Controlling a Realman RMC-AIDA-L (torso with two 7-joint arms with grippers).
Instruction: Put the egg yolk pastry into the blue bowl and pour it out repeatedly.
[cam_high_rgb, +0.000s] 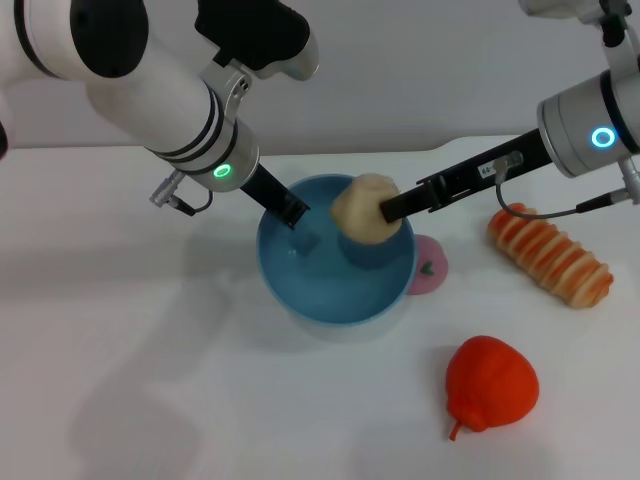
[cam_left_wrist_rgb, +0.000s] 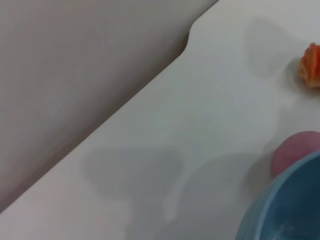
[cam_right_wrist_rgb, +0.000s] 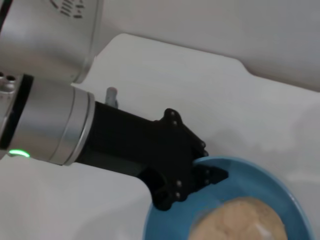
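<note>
The blue bowl (cam_high_rgb: 300, 290) stands in the middle of the white table. My left gripper (cam_high_rgb: 297, 215) is shut on its back-left rim; the right wrist view shows those black fingers (cam_right_wrist_rgb: 202, 176) clamped over the bowl's edge (cam_right_wrist_rgb: 260, 175). My right gripper (cam_high_rgb: 385, 210) reaches in from the right, shut on the egg yolk pastry (cam_high_rgb: 362, 208), a pale beige lump held over the bowl's inside. The pastry (cam_right_wrist_rgb: 240, 220) also shows in the right wrist view, above the blue interior. In the left wrist view only a part of the bowl's wall (cam_left_wrist_rgb: 285, 205) appears.
A pink ball (cam_high_rgb: 432, 265) touches the bowl's right side and shows in the left wrist view too (cam_left_wrist_rgb: 292, 150). A striped orange bread roll (cam_high_rgb: 548, 257) lies to the right. A red fruit (cam_high_rgb: 492, 385) sits front right. The table's far edge (cam_left_wrist_rgb: 190, 37) is behind.
</note>
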